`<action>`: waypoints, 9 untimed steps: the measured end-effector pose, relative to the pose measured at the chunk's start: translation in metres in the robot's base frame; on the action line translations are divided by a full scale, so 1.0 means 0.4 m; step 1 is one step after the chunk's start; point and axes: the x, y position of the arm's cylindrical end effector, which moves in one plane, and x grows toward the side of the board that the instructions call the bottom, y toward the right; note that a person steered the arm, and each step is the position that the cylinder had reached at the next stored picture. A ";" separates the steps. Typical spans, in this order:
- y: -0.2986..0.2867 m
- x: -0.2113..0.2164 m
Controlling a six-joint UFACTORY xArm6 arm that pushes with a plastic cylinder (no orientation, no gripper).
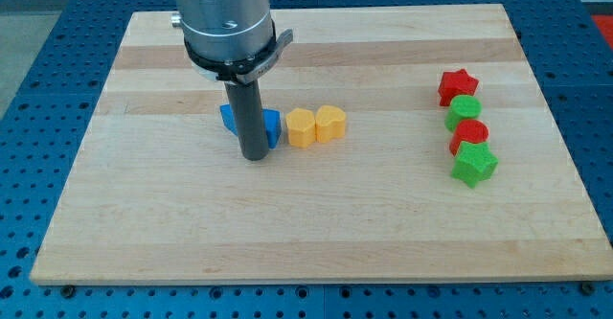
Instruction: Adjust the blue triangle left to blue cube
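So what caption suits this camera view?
My tip rests in front of two blue blocks, beside two yellow blocks.

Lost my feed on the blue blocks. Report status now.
My tip down on the board, in front of the blue pieces. Blue block shows at rod's left, second blue block at its right; shapes hidden. Yellow blocks close on the right.

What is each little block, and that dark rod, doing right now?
My tip: on the board, in front of the blue blocks.
Blue blocks: partly hidden behind the rod.
Two yellow blocks: side by side, touching.
Red and green blocks: column at the view's right.
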 end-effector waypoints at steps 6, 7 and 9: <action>-0.178 -0.117; -0.177 -0.186; -0.100 -0.238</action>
